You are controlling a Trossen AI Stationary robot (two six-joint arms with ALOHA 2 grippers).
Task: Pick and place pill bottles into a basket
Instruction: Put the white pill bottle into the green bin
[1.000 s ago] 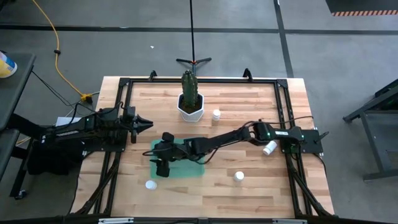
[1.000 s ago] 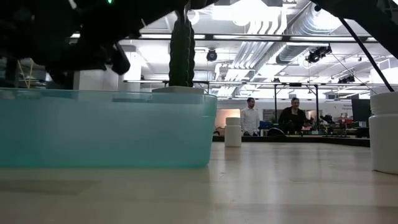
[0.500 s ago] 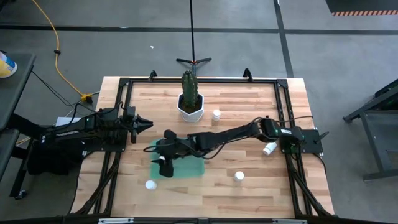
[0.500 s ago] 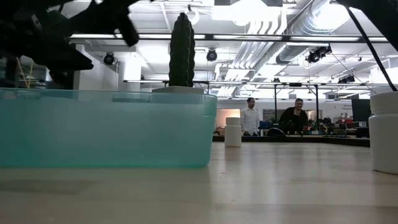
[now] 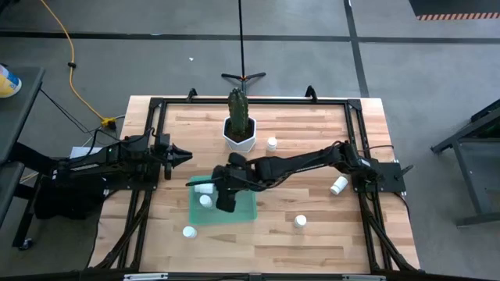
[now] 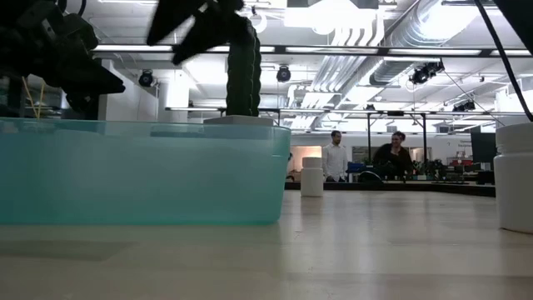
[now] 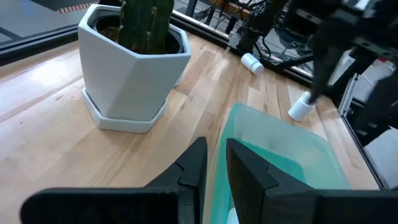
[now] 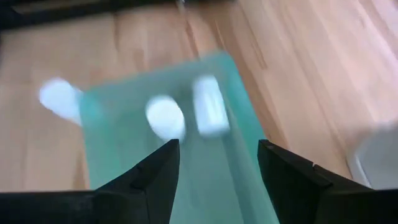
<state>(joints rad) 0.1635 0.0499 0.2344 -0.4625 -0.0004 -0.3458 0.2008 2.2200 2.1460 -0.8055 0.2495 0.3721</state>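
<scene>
The teal-green basket (image 5: 234, 211) lies on the table's near middle; it also shows in the low view (image 6: 141, 171) and the left wrist view (image 7: 273, 162). Two white pill bottles are in its left part, one lying (image 5: 205, 188) (image 8: 210, 113), one upright (image 5: 205, 200) (image 8: 165, 118). My right gripper (image 5: 223, 201) (image 8: 217, 162) is open and empty above the basket, just right of them. My left gripper (image 5: 181, 156) (image 7: 216, 155) is partly open and hangs near the table's left edge. Other bottles stand at the near left (image 5: 189, 232), near right (image 5: 300, 222) and beside the pot (image 5: 271, 144); one lies at the right (image 5: 338, 186).
A white hexagonal pot with a cactus (image 5: 239, 133) (image 7: 134, 62) stands at the far middle, behind the basket. A black frame (image 5: 152, 105) runs round the table's edges. People stand in the room beyond the table (image 6: 336, 156).
My right gripper has risen from the basket's left part and gone toward the table's right edge. The two bottles in the basket, hidden under it before, now show.
</scene>
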